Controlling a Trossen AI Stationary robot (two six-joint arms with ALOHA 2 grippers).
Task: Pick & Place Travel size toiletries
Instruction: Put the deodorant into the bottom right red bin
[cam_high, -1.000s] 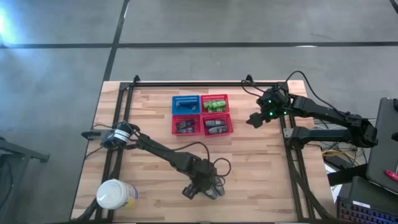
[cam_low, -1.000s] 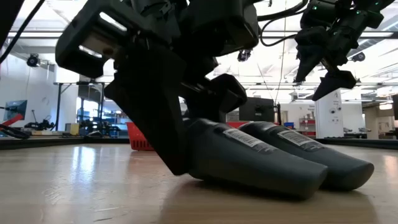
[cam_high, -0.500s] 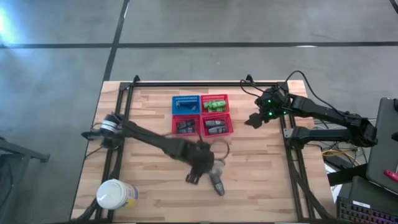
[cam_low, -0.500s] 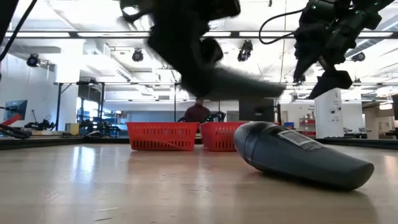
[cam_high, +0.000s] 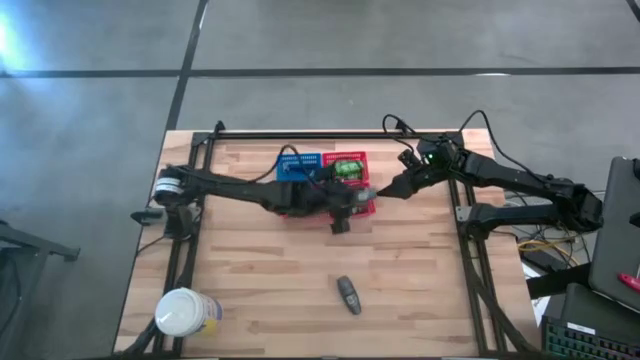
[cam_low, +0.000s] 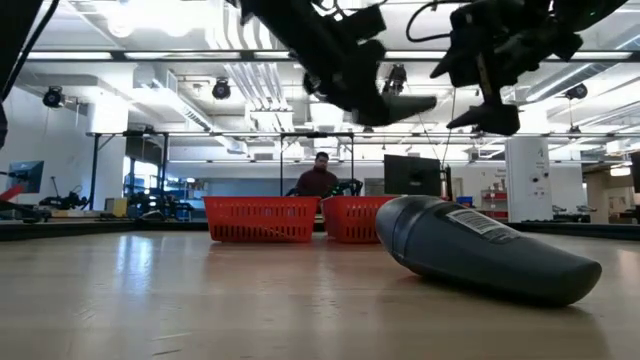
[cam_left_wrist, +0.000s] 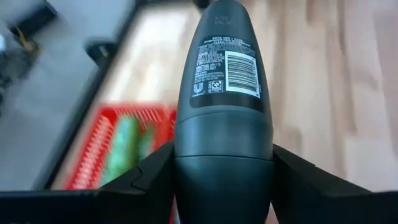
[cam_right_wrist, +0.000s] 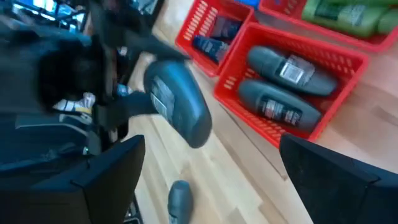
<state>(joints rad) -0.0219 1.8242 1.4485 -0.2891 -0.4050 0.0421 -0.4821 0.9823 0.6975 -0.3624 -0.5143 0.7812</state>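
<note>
My left gripper (cam_high: 350, 206) is shut on a grey rounded bottle (cam_left_wrist: 224, 93) and hovers above the near right red basket (cam_high: 352, 204), which holds grey bottles (cam_right_wrist: 283, 87). In the low view the held bottle (cam_low: 385, 103) hangs high over the table. A second grey bottle (cam_high: 347, 294) lies on its side on the wood near the near edge, also visible in the low view (cam_low: 480, 245). Green bottles (cam_high: 346, 168) fill the far red basket. My right gripper (cam_high: 392, 189) is open in the air just right of the baskets, its fingers (cam_right_wrist: 93, 180) wide apart. My left gripper pinches the grey bottle between its two fingers (cam_left_wrist: 155, 180) at the wide cap end (cam_left_wrist: 224, 165). The narrower labelled end (cam_left_wrist: 227, 37) sticks out ahead of the fingers, along their line. The bottle is lifted clear and lies roughly level above the baskets.
A blue basket (cam_high: 299, 166) and a red basket with flat black items (cam_high: 298, 200) complete the block of baskets. A large white jar (cam_high: 185, 312) stands at the near left corner. Bare wood lies around the loose bottle. A person shows far behind the table (cam_low: 318, 180).
My left gripper has risen from the near part of the table with one grey bottle and swung toward the far edge, over the baskets. The other grey bottle has stayed on the wood. My right gripper has drifted left toward the baskets.
</note>
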